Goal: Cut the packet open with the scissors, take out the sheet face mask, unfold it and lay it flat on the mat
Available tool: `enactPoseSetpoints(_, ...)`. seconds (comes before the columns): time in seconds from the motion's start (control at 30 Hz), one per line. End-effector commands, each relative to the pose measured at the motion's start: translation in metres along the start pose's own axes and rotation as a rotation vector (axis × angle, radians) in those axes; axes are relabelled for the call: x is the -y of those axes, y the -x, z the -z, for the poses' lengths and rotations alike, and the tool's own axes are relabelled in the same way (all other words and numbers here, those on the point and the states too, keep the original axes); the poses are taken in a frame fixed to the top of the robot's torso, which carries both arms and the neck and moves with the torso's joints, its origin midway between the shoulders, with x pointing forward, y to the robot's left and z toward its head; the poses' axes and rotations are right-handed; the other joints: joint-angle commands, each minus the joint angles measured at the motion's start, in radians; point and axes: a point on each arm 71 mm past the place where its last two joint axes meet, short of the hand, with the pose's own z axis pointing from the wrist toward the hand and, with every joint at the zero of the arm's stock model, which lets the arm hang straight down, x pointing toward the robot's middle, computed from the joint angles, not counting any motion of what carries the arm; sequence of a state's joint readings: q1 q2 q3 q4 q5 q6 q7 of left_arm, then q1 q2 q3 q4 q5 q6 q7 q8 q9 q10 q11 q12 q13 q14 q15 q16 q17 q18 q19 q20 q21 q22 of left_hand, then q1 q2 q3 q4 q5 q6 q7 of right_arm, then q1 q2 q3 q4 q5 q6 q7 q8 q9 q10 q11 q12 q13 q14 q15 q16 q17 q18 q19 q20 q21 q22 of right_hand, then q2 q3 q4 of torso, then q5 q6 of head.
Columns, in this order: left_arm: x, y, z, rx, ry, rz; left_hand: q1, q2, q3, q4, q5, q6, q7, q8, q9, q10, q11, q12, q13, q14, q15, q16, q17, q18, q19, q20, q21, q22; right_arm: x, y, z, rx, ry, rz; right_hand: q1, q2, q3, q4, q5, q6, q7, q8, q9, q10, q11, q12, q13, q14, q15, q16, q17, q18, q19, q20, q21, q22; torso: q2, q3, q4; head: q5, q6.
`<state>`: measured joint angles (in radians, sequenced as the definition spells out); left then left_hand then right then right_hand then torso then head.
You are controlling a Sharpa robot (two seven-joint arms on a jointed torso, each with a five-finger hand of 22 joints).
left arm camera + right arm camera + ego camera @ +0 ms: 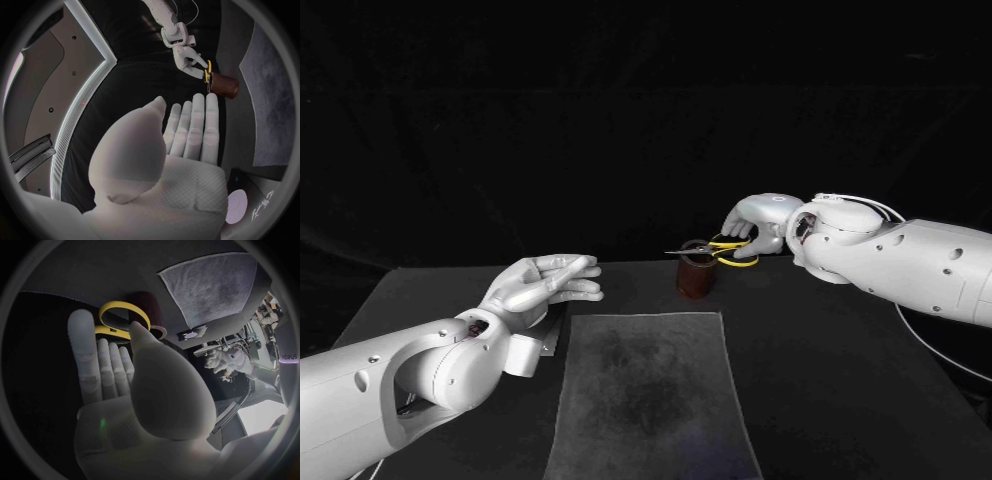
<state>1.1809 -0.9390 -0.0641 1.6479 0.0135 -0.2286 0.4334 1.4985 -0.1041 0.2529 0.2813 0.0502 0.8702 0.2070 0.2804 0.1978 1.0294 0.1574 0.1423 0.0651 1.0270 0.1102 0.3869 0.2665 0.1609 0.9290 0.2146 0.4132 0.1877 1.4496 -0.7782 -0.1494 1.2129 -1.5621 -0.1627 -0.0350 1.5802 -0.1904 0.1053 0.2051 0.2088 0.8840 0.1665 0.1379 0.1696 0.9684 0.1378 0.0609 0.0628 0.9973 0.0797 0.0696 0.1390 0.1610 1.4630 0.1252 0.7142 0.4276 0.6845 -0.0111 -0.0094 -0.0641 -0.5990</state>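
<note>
The yellow-handled scissors (726,248) are held level over a dark brown cup (697,281) at the far end of the grey mat (653,390). My right hand (762,222) is at the handles with its fingers and thumb gripping the yellow loops (125,315). My left hand (545,285) hovers flat with fingers close together and nothing in it, left of the mat's far corner. The packet (195,332) lies by that corner of the mat (212,285), below my left wrist; part of the packet (250,207) appears in the left wrist view.
The black table (848,340) extends right of the mat. A white cable (935,345) runs under my right arm. The cup (224,86) stands close to the mat's far edge.
</note>
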Motion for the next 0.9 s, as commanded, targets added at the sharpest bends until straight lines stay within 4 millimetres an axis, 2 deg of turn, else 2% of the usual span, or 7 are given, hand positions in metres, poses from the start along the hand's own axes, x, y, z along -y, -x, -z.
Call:
enactPoseSetpoints(0.03, 0.0013, -0.002, -0.0003, -0.023, -0.005, 0.005, 0.0, -0.006, 0.004, 0.002, 0.0, 0.002, 0.007, -0.004, -0.002, 0.003, 0.004, -0.006, -0.001, -0.006, 0.001, -0.005, 0.001, 0.02, -0.007, 0.003, -0.001, -0.002, 0.0001, -0.0012, -0.0012, -0.025, -0.009, 0.033, -0.003, 0.006, 0.006, -0.002, -0.004, -0.002, 0.008, -0.005, -0.001, -0.003, 0.001, 0.001, 0.0, 0.006, -0.001, 0.004, -0.001, -0.008, 0.014, -0.001, 0.005, -0.002, 0.001, -0.0002, -0.0014, 0.001, 0.001)
enactPoseSetpoints(0.23, 0.0012, -0.0018, -0.0005, -0.024, -0.003, 0.005, 0.0, -0.006, 0.004, 0.002, 0.0, 0.002, 0.007, -0.004, -0.002, 0.003, 0.004, -0.006, -0.001, -0.006, 0.001, -0.005, 0.001, 0.02, -0.007, 0.003, -0.001, -0.002, -0.0005, -0.0016, -0.0035, -0.027, -0.01, 0.044, -0.004, 0.006, 0.006, -0.002, -0.004, -0.002, 0.008, -0.005, -0.001, -0.003, 0.0, 0.001, 0.0, 0.006, -0.002, 0.004, -0.002, -0.009, 0.016, -0.001, 0.011, 0.005, 0.002, 0.0005, 0.0011, 0.001, -0.001)
enactPoseSetpoints(0.37, 0.0012, -0.0017, -0.0005, -0.024, -0.001, 0.005, 0.0, -0.006, 0.005, 0.003, 0.0, 0.002, 0.007, -0.005, -0.002, 0.003, 0.004, -0.007, -0.001, -0.008, 0.002, -0.007, 0.002, 0.019, -0.008, 0.003, -0.002, -0.002, 0.0002, -0.0018, -0.0047, -0.026, -0.013, 0.05, -0.004, 0.007, 0.006, -0.002, -0.004, -0.002, 0.008, -0.005, -0.001, -0.003, 0.0, 0.001, 0.0, 0.007, -0.002, 0.004, -0.002, -0.009, 0.016, -0.001, 0.012, 0.005, 0.004, -0.0007, 0.0015, 0.0, -0.001)
enactPoseSetpoints(0.7, 0.0009, -0.0014, -0.001, -0.024, 0.001, 0.005, 0.0, -0.006, 0.005, 0.003, 0.0, 0.002, 0.007, -0.005, -0.002, 0.003, 0.004, -0.007, -0.001, -0.008, 0.002, -0.007, 0.002, 0.019, -0.008, 0.003, -0.002, -0.002, -0.0019, -0.004, -0.007, -0.035, -0.004, 0.054, 0.0, 0.012, 0.015, -0.008, -0.004, 0.004, 0.006, -0.001, 0.0, 0.004, -0.001, 0.004, 0.001, 0.013, -0.004, 0.004, -0.003, -0.007, 0.017, -0.002, 0.006, -0.006, 0.005, 0.0004, -0.0011, 0.003, -0.005)
enactPoseSetpoints(0.9, 0.0008, -0.0014, -0.0012, -0.024, 0.001, 0.005, 0.0, -0.006, 0.005, 0.003, 0.0, 0.002, 0.007, -0.005, -0.002, 0.003, 0.004, -0.007, -0.001, -0.008, 0.002, -0.007, 0.002, 0.019, -0.008, 0.003, -0.002, -0.002, -0.0031, -0.0057, -0.0078, -0.045, 0.0, 0.053, 0.001, 0.015, 0.021, -0.012, -0.004, 0.008, 0.004, 0.001, 0.001, 0.01, -0.004, 0.005, 0.001, 0.017, -0.005, 0.005, -0.004, -0.007, 0.016, -0.003, 0.011, 0.001, 0.005, 0.0001, -0.0002, 0.003, -0.007)
